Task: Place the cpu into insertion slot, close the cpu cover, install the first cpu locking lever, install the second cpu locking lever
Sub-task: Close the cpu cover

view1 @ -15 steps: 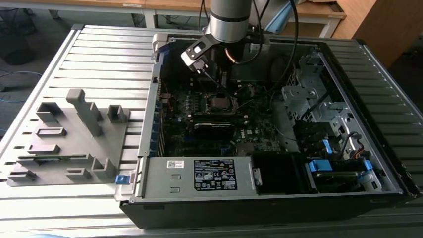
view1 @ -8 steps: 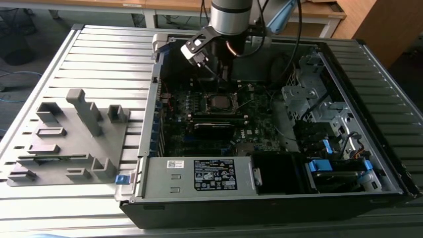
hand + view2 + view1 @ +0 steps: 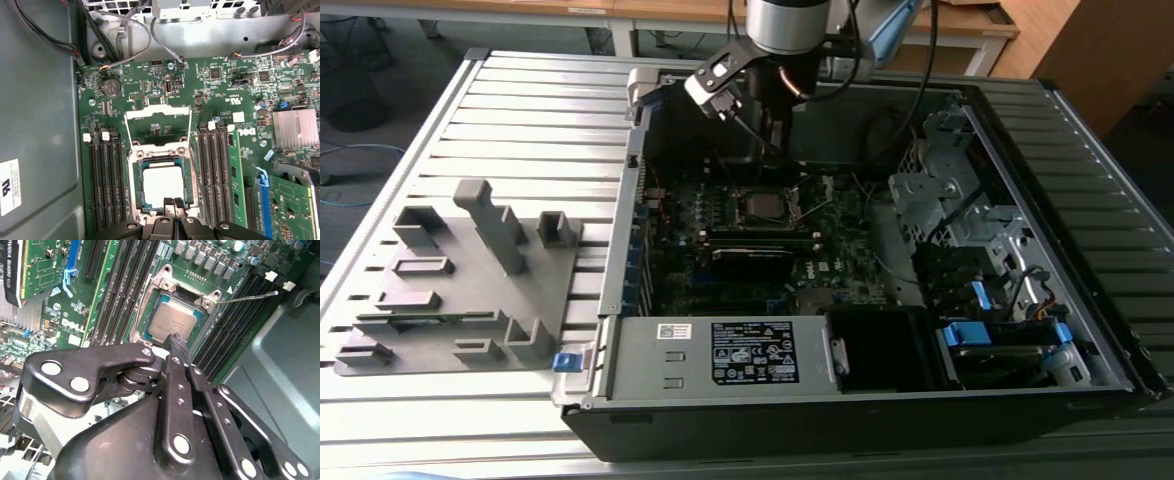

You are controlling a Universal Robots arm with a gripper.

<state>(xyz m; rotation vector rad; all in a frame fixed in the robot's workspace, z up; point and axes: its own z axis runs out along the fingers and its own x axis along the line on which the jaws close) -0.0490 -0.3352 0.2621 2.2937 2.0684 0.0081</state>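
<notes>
The cpu (image 3: 162, 184) (image 3: 173, 321), a flat silver-grey square, lies in the insertion slot (image 3: 135, 172) (image 3: 767, 205) on the green motherboard. The cpu cover (image 3: 157, 114), a thin silvery frame, stands swung open beyond the slot, away from my gripper. A thin wire locking lever (image 3: 250, 296) sticks out free beside the slot. My gripper (image 3: 173, 203) (image 3: 175, 340) hovers over the chip's near edge with its two black fingers pressed together and nothing between them. In the exterior view the gripper (image 3: 774, 125) hangs inside the open computer case, above the slot.
Long black memory slots (image 3: 106, 175) (image 3: 215, 170) flank the socket on both sides. A graphics card (image 3: 290, 200) and a finned heatsink (image 3: 296, 127) lie further off. The case walls (image 3: 627, 230), power supply (image 3: 720, 350) and drive cage (image 3: 947, 200) ring the board. A grey fixture (image 3: 454, 270) sits on the table.
</notes>
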